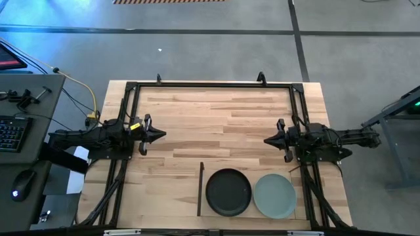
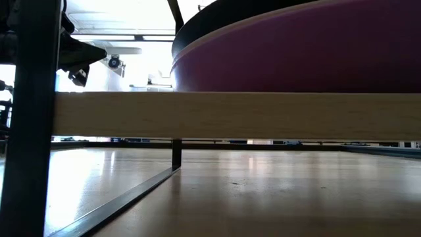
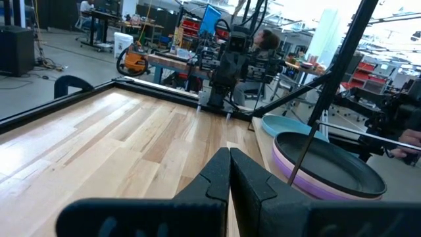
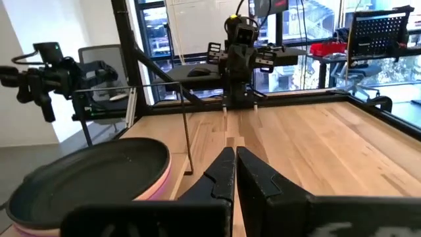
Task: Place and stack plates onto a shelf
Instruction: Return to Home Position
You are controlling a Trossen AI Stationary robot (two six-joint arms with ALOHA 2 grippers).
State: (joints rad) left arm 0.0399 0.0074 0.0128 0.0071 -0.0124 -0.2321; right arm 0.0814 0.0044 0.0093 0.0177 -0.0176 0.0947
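Note:
A black plate (image 1: 228, 191) and a pale blue-green plate (image 1: 274, 195) lie side by side on the shelf (image 1: 252, 211) at the table's near edge. In the left wrist view the black plate (image 3: 329, 168) rests on the purple plate (image 3: 289, 178). In the right wrist view the black plate rests on the pink plate (image 4: 154, 187). The low view shows the purple plate (image 2: 302, 62) on the shelf panel (image 2: 237, 115). My left gripper (image 1: 163, 134) (image 3: 229, 161) hovers shut at mid-table left. My right gripper (image 1: 266, 139) (image 4: 235, 161) hovers shut at mid-table right, facing it.
A black metal frame (image 1: 210, 85) runs around the table's far and side edges. A thin dark post (image 1: 200, 190) stands at the shelf's left end. Bare butcher-block tabletop (image 1: 216, 118) lies between the grippers. A desk with a keyboard (image 1: 13, 131) stands off the table's left.

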